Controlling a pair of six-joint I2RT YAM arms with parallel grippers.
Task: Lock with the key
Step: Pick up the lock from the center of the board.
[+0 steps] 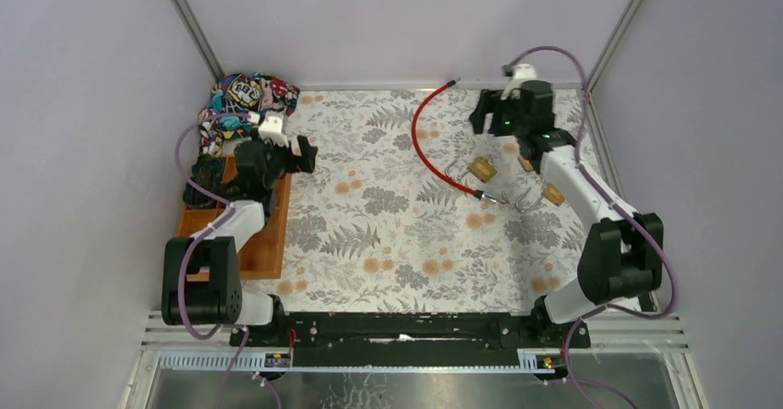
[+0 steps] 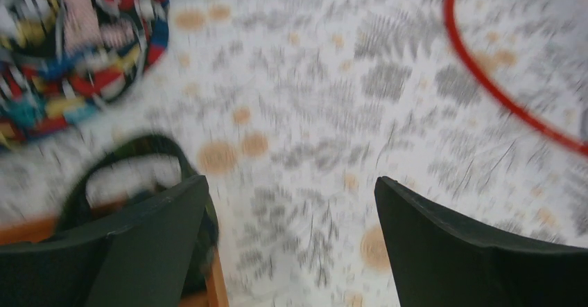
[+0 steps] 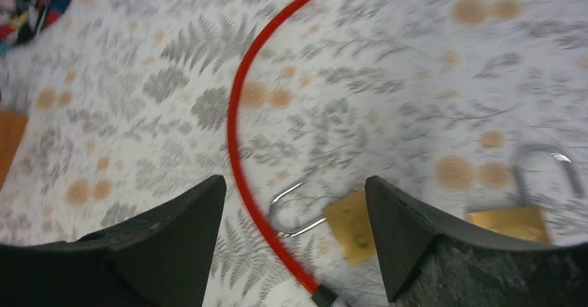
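**Both grippers open over the table**

The left gripper (image 2: 291, 189) is held with jaws spread wide over the table (image 2: 312, 113). The right gripper (image 3: 295, 189), jaws spread and empty, is held above a brass padlock (image 3: 350, 227) lying just beside a red cable (image 3: 236, 113). The key cannot be made out.

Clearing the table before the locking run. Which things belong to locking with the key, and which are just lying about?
For the job:
- brass padlock with open shackle
- second brass padlock
- key: not clearly visible

Lying about:
- red cable (possibly related)
- patterned cloth bundle
- wooden tray
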